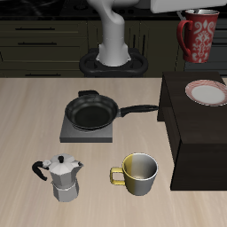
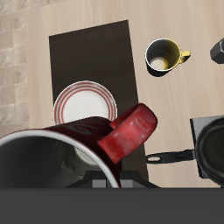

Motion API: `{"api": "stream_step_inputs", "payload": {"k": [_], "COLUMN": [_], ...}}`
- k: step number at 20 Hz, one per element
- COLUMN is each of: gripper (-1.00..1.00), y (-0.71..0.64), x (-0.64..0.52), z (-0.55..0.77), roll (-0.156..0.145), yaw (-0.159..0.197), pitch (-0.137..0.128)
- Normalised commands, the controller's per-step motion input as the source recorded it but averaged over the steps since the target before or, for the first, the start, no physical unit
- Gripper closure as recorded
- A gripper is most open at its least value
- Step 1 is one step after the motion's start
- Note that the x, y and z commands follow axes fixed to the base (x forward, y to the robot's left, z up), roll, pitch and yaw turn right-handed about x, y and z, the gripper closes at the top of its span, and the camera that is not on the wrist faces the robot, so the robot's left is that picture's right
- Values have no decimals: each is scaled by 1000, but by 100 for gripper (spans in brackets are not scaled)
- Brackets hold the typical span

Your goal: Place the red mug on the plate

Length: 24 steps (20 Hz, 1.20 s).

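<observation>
The red mug (image 1: 200, 37) with a white ornamental pattern hangs high in the air, upright, handle toward the robot base, above and behind the plate. Its gripper (image 1: 197, 12) is almost out of the exterior view; only a bit of a finger shows at the mug's rim. In the wrist view the mug (image 2: 61, 162) fills the foreground with its grey inside and red handle (image 2: 131, 133). The small white plate (image 1: 207, 91) with a pinkish-red ring lies on the dark raised stand (image 1: 191, 133); it also shows in the wrist view (image 2: 83, 102), beyond the mug's rim.
A black frying pan (image 1: 93, 111) sits on a grey burner plate (image 1: 89, 129) mid-table. A silver moka pot (image 1: 62, 177) and a yellow-olive mug (image 1: 138, 174) stand near the front edge. The robot base (image 1: 113, 49) is at the back.
</observation>
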Motion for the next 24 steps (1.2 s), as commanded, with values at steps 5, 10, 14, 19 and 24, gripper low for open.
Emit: {"api": "stream_step_inputs", "payload": {"k": [5,10,14,19,24], "gripper": [100,100,100,100,100], "y": [324,107,311,75,129], "x": [225,158,126,40,34], "z": [-97,-136,-201,-167,-229], "roll": [-2,-19,30,-2,17], "yaw": [1,-21,26,6,27], "pitch": [32,41,30,33,34]}}
